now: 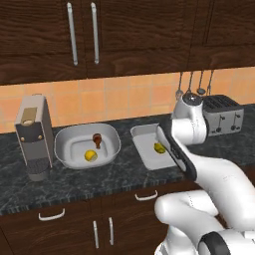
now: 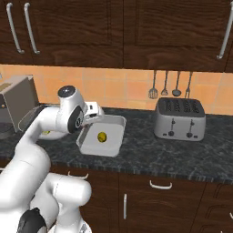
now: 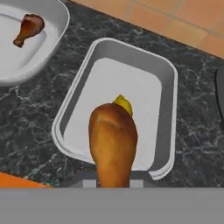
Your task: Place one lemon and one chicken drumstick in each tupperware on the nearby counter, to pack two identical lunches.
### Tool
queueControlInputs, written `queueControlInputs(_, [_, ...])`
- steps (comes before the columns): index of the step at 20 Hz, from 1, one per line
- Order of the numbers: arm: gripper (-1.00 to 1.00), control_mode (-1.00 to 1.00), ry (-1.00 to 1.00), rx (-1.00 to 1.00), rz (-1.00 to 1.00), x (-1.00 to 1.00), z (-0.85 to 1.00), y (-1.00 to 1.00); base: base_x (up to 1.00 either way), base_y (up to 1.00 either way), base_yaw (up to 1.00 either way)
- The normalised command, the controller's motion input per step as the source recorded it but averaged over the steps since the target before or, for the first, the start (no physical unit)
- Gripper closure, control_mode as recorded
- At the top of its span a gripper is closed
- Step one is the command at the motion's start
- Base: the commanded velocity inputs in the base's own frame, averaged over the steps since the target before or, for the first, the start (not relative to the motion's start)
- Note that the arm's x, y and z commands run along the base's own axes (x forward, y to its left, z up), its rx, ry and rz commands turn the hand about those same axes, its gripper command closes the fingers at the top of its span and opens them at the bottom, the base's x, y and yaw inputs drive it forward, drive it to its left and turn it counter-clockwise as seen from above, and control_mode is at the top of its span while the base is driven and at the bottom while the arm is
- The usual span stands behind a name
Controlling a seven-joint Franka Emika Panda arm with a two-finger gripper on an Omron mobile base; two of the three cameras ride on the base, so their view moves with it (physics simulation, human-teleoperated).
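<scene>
- Holding a chicken drumstick (image 3: 113, 144) with the jaws closed on it: the gripper's tips sit at the bottom of the hand view, visible on either side of the meat, and the fat end rises between them at 6 o'clock.
- Drumstick long axis runs roughly along 6–12 o'clock in the hand view; the thick rounded end points toward 12, the lower part drops out of sight toward the fingers. Whether the thin end is what is clamped I cannot tell.
- Position: the held drumstick hangs over the near rim of the squarer tupperware (image 3: 168, 109), not yet in it.
- Inside that container one lemon (image 3: 123, 104) lies near the middle, partly hidden behind the drumstick; it also shows in the left base view (image 1: 159, 148) and the right base view (image 2: 102, 136).
- At 10–11 o'clock of the hand view, the bowl-like tupperware (image 3: 52, 48) holds a second drumstick (image 3: 28, 29), thin end toward 7 o'clock, thick end toward 1.
- Left base view confirms the bowl-like container (image 1: 112, 144) holds a lemon (image 1: 90, 156) and a drumstick (image 1: 97, 139), slightly apart.
- Both containers rest on the counter (image 1: 114, 174), side by side.
- Judgement on progress: first lunch looks complete; second has its lemon. Remaining: lower and release the held drumstick into the squarer container.
</scene>
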Motion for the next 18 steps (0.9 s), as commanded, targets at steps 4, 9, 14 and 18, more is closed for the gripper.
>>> queueControlInputs(4, [1.0, -1.0, 0.16, 0.02, 0.0, 1.0, -0.94, -0.38, 0.0, 0.0, 0.0])
queueControlInputs(9, [1.0, -1.0, 0.03, 0.0, 0.0, 1.0, -0.53, -0.23, 0.0, 0.0, 0.0])
queueControlInputs(14, [1.0, -1.0, 0.0, 0.0, 0.0, 1.0, -0.6, 0.0, 0.0, 0.0, 0.0])
queueControlInputs(18, [-1.0, -1.0, 0.0, 0.0, 0.0, 0.43, -0.43, -0.04, 0.0, 0.0, 0.0])
